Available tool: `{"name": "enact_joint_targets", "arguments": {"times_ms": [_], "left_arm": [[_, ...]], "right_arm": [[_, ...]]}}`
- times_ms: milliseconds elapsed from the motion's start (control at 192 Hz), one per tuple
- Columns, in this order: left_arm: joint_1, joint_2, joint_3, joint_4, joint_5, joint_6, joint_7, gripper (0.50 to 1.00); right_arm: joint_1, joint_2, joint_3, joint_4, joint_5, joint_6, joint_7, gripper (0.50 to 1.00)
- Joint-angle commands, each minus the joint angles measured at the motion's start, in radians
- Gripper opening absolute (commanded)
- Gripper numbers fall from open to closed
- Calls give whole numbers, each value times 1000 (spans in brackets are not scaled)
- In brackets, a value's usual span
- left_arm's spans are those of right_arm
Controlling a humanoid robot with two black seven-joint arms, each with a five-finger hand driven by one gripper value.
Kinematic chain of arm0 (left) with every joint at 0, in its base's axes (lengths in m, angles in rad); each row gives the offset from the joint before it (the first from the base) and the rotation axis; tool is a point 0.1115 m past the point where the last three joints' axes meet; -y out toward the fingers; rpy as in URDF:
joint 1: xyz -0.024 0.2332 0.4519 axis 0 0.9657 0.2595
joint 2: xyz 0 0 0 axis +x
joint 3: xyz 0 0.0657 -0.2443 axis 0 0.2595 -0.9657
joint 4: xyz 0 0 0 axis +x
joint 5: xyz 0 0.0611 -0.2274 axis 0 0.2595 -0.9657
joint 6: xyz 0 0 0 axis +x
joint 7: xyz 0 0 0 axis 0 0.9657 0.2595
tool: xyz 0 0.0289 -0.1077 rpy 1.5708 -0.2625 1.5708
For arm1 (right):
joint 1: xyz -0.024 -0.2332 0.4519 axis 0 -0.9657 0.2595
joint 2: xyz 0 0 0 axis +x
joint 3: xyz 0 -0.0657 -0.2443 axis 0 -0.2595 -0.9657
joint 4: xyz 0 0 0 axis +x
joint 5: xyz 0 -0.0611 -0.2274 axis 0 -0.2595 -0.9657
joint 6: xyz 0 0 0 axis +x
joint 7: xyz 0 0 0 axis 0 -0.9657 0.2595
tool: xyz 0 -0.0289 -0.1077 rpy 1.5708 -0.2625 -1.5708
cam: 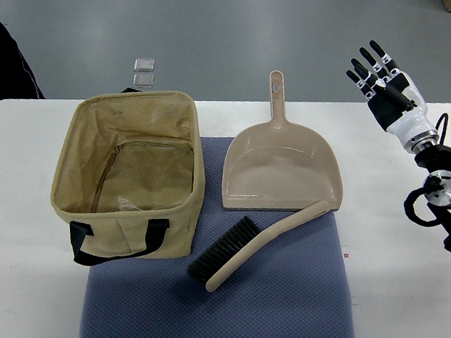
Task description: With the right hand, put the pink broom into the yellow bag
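Pink broom lies on the blue mat, long axis diagonal: bristles low-left toward the yellow bag, handle tip up-right against the dustpan lip. Right hand is raised well apart, up-right of it, fingers spread, empty. Handle end lies nearer that hand.

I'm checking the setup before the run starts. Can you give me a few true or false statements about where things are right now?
1. The broom lies on the blue mat. True.
2. The right hand grips the broom. False: it is raised with fingers spread, holding nothing.
3. The bag stands open. True.
4. The dustpan is inside the bag. False: it lies to the bag's right.
5. The broom's bristles point away from the bag. False: the bristle end is nearest the bag.
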Motion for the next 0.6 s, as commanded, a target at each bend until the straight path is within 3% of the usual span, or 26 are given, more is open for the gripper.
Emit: {"name": "enact_joint_targets", "arguments": {"times_ms": [0,597], "left_arm": [[0,0,2,-1,0,-2,0,1000],[0,0,0,5,2,-2,0,1000]], "right_arm": [[1,0,0,0,0,0,0,928],[1,0,0,0,0,23,0,928]]}}
